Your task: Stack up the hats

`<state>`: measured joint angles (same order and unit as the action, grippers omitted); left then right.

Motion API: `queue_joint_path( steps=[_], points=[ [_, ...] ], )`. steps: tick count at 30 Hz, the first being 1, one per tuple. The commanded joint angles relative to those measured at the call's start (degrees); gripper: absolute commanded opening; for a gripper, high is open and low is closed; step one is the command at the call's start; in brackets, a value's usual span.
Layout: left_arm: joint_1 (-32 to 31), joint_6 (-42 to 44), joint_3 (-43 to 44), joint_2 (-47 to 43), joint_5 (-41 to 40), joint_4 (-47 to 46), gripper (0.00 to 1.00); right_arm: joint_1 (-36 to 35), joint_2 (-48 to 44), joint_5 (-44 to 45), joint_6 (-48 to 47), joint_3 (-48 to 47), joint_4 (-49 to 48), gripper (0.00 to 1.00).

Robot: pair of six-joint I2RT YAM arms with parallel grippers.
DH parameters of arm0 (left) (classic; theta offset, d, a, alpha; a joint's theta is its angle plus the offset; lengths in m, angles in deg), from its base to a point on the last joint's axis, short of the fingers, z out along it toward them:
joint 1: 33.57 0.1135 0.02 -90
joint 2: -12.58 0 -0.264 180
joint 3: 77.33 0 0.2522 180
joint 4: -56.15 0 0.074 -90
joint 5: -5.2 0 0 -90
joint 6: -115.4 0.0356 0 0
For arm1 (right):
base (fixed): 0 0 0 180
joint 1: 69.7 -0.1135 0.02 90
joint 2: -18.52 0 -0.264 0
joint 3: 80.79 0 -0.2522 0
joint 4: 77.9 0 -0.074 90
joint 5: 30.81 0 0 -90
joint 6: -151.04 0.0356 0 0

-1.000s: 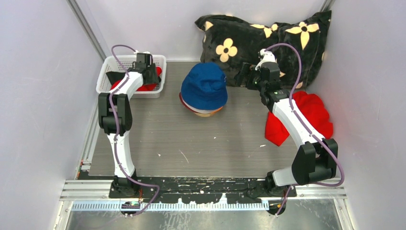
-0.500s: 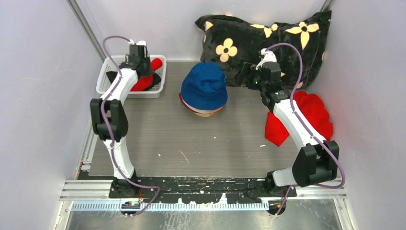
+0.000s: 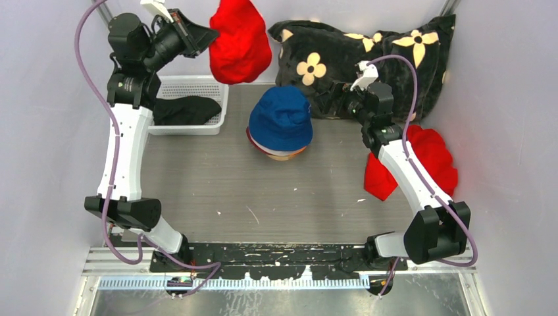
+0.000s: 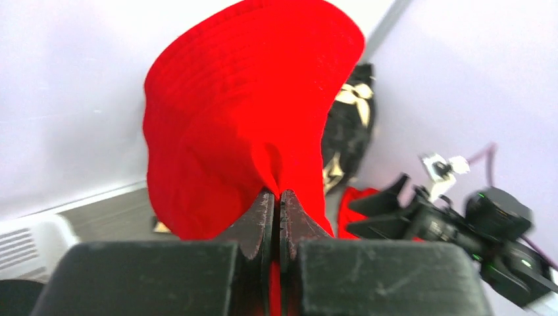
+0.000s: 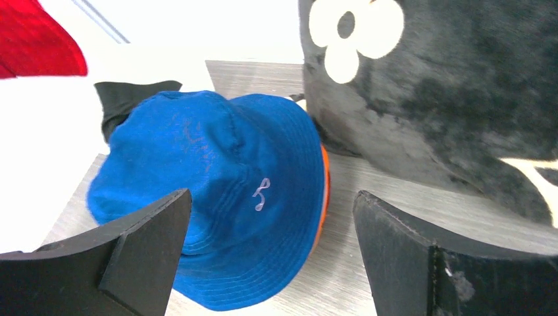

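Note:
A red hat [image 3: 239, 41] hangs high above the table's back, pinched at its brim by my left gripper [image 3: 209, 33], which is shut on it. In the left wrist view the red hat [image 4: 250, 112] fills the middle above the closed left gripper [image 4: 277, 197]. A blue hat [image 3: 281, 117] tops a stack at the table's middle, with orange and pale brims showing under it. A black hat [image 3: 185, 109] lies in the white basket [image 3: 158, 125]. My right gripper [image 3: 324, 102] is open, just right of the blue hat [image 5: 217, 191], touching nothing.
A black pillow with cream flowers [image 3: 368, 56] leans at the back right, close behind my right gripper. A bright red cloth bundle [image 3: 428, 158] lies at the right wall. Grey walls close in on both sides.
My left gripper closed on the red hat in the basket and lifted it high, up and toward the right. The right arm shifted slightly toward the blue hat.

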<state>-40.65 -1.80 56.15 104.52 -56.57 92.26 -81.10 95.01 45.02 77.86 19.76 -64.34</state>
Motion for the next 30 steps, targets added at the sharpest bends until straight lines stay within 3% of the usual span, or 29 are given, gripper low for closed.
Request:
queue_joint_path(
  steps=[1, 8, 20, 30],
  points=[
    [-1.6, -7.8, 0.7, 1.4, 13.0, -3.0, 0.00, 0.2, -2.4, -8.0, 1.0, -2.7, -6.6, 0.96],
    [-5.6, -10.6, -0.3, -0.6, 17.0, -3.4, 0.00, 0.2, -2.4, -18.8, 4.7, -4.5, -12.4, 0.96],
    [-9.9, -12.2, -2.7, -3.8, 15.3, -0.5, 0.00, 0.2, 0.9, -30.3, 15.8, -5.3, -25.4, 0.96],
    [-11.7, -12.3, -3.0, -3.7, 15.2, -0.1, 0.00, -0.9, 9.0, -38.0, 30.8, -5.2, -48.2, 0.94]
  ],
)
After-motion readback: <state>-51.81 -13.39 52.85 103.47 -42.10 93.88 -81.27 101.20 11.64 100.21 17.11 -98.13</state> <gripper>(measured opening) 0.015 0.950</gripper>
